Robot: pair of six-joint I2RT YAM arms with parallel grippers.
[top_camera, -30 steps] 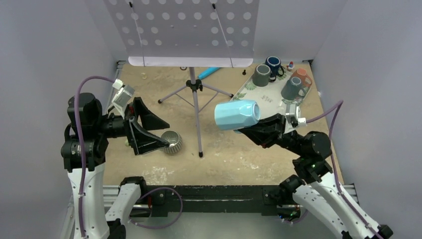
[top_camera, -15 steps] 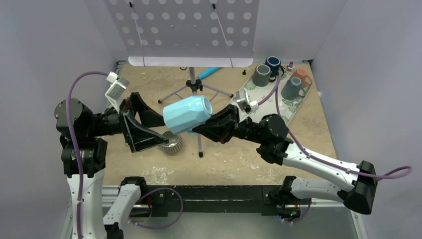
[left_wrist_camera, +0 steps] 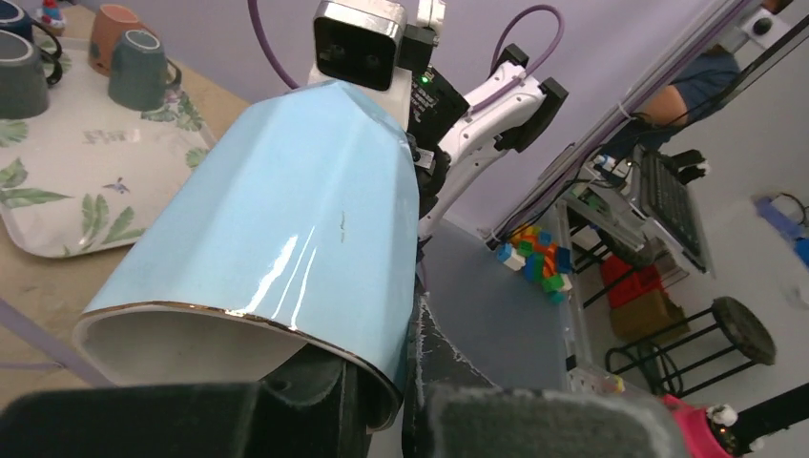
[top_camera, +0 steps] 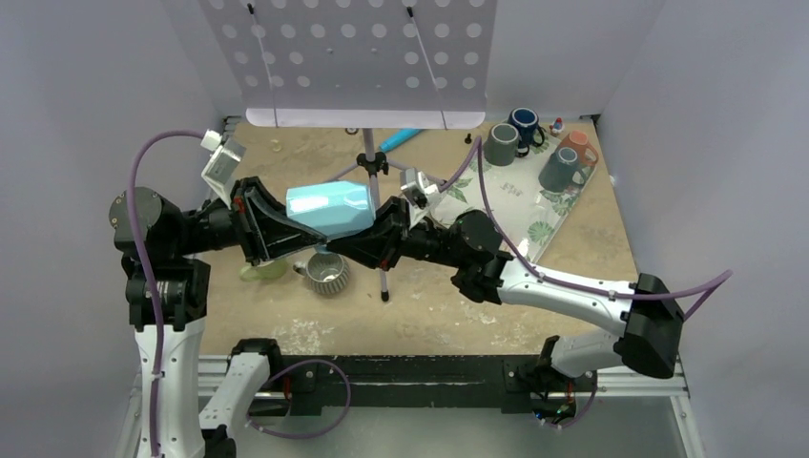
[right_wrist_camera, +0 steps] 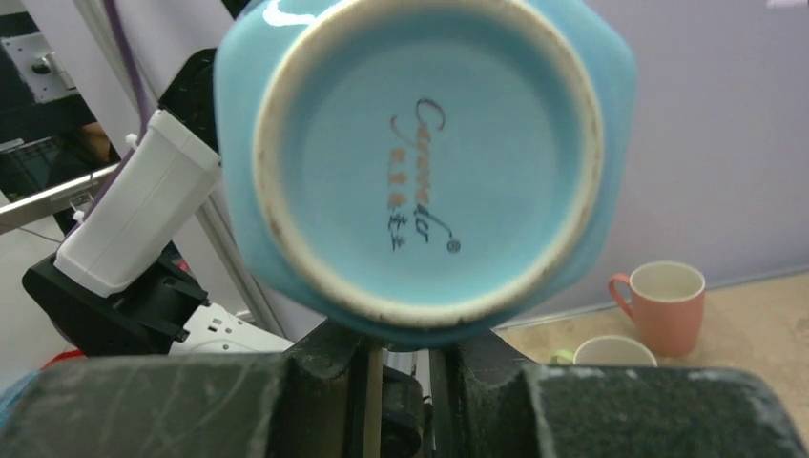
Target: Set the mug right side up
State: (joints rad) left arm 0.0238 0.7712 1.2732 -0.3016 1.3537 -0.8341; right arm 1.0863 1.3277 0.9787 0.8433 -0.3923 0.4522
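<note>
A light blue faceted mug [top_camera: 329, 208] lies on its side in the air above the table's left half, mouth toward the left arm. My left gripper [top_camera: 294, 229] is shut on its rim. In the left wrist view one finger sits inside the mug [left_wrist_camera: 286, 239] and the other outside, at the left gripper [left_wrist_camera: 410, 382]. My right gripper [top_camera: 367, 239] holds the mug from the base side. The right wrist view shows the printed underside of the mug [right_wrist_camera: 420, 162] just above the shut right gripper [right_wrist_camera: 401, 353]. What those fingers clamp is hidden under the mug.
A music stand's tripod [top_camera: 372, 162] stands behind the mug, one leg reaching the table near a ribbed silver cup [top_camera: 327, 274]. A leaf-print tray [top_camera: 520, 196] at back right carries grey mugs [top_camera: 501, 143], a dark blue mug [top_camera: 525, 122] and an orange mug [top_camera: 577, 145].
The right arm carried the blue mug leftward across the table to the left gripper. The left gripper, wide open before, has shut on the mug's rim.
</note>
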